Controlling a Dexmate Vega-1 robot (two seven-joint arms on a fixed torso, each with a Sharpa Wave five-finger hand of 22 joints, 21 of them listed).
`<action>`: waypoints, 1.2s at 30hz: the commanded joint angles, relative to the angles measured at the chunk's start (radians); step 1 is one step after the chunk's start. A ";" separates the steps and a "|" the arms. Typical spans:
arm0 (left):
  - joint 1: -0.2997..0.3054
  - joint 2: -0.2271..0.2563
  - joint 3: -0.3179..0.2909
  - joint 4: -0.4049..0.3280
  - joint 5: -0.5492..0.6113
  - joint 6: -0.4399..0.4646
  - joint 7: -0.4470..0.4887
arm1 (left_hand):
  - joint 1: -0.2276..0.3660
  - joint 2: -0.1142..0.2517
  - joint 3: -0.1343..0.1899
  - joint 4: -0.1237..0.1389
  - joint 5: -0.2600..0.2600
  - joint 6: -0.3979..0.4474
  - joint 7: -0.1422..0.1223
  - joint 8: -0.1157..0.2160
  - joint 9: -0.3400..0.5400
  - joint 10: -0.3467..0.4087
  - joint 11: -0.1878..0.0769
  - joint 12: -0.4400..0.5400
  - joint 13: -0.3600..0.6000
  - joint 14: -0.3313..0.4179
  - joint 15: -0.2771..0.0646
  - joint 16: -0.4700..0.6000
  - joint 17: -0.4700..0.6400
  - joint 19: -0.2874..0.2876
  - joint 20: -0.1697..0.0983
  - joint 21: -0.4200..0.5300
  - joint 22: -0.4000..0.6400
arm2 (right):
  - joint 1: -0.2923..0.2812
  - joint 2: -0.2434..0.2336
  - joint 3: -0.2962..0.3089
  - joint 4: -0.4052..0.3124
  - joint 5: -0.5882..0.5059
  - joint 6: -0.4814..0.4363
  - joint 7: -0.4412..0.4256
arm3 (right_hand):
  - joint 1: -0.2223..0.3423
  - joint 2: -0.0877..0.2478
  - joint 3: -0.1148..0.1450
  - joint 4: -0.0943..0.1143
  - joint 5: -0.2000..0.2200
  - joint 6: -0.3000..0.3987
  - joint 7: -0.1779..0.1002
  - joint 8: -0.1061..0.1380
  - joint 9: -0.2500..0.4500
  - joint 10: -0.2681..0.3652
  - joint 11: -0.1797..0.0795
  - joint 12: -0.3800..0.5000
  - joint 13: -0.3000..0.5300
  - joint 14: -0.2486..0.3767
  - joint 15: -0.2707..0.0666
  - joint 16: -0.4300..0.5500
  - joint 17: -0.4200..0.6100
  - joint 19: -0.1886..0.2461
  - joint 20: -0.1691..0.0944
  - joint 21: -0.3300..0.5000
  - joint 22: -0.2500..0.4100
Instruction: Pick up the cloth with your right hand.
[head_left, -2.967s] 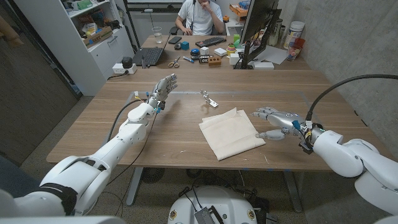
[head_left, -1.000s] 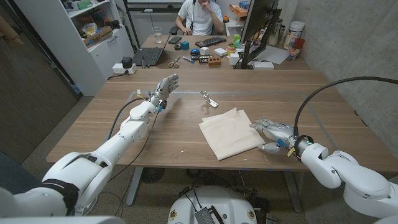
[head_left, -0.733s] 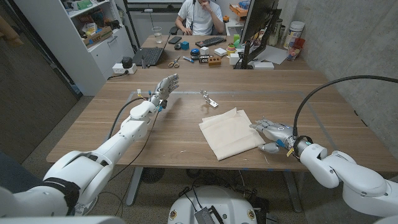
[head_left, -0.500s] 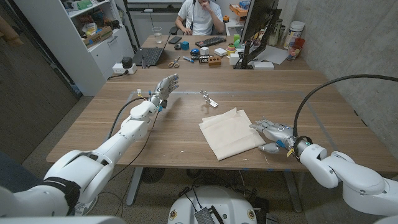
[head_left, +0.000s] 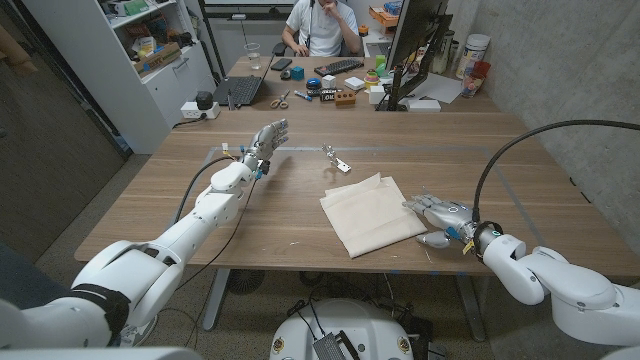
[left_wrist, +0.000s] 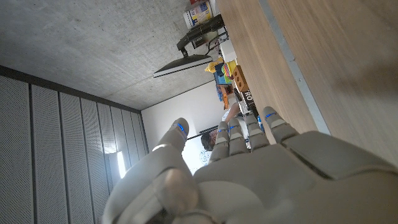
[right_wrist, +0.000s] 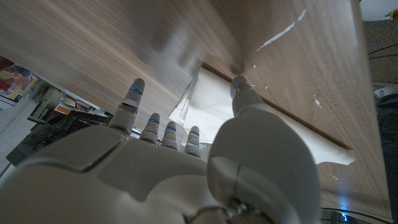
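— Cloth (head_left: 372, 213)?
— Lying folded and cream-coloured on the wooden table (head_left: 300, 245), near its front edge, a little right of the middle (also seen pale past the fingertips in the right wrist view (right_wrist: 214, 99)).
— Right hand (head_left: 440, 219)?
— Low at the cloth's right edge, fingers spread and reaching toward it, thumb apart from them, gripping nothing. Contact with the fabric: cannot tell.
— Left hand (head_left: 266, 139)?
— Raised over the far left of the table, well apart from the cloth, fingers extended side by side, empty.
— Anything else?
— Small metal object (head_left: 337, 160) just beyond the cloth.
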 joint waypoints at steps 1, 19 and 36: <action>0.005 0.002 0.005 -0.013 0.004 0.013 0.007 | -0.007 -0.004 0.007 -0.001 0.005 0.009 -0.004 0.006 0.001 -0.004 0.000 0.005 0.002 0.000 0.001 0.004 0.003 -0.002 0.007 -0.002 0.006 | 0.083 -0.015 -0.098 0.012 0.039 0.013 -0.045 | 0.012 -0.004 0.009 0.000 0.005 0.005 -0.004 0.007 0.005 0.003 -0.006 0.004 0.002 0.011 0.003 0.008 0.001 0.013 0.002 0.004 0.004; 0.017 0.006 0.001 -0.025 0.002 0.015 0.017 | -0.009 -0.004 0.008 -0.002 0.005 0.010 -0.003 0.006 0.001 -0.006 0.000 0.005 0.000 -0.001 0.000 0.004 0.003 -0.004 0.010 -0.003 0.006 | 0.155 -0.007 -0.163 0.032 0.048 0.041 -0.065 | 0.022 -0.003 0.006 0.005 0.004 0.045 -0.012 0.022 0.006 0.024 -0.009 0.013 0.002 0.033 0.001 0.014 0.001 0.041 0.001 0.007 0.005; 0.029 0.012 -0.005 -0.041 -0.002 0.015 0.027 | -0.011 -0.004 0.009 -0.002 0.005 0.010 -0.005 0.006 0.002 -0.006 -0.001 0.005 -0.001 -0.002 0.000 0.004 0.003 -0.006 0.014 -0.003 0.006 | 0.179 0.018 -0.196 0.056 0.025 0.052 -0.079 | 0.072 0.015 0.016 0.003 0.004 0.129 -0.034 0.043 0.008 0.084 -0.035 0.031 0.005 0.113 -0.026 0.041 0.006 0.147 -0.005 0.028 0.007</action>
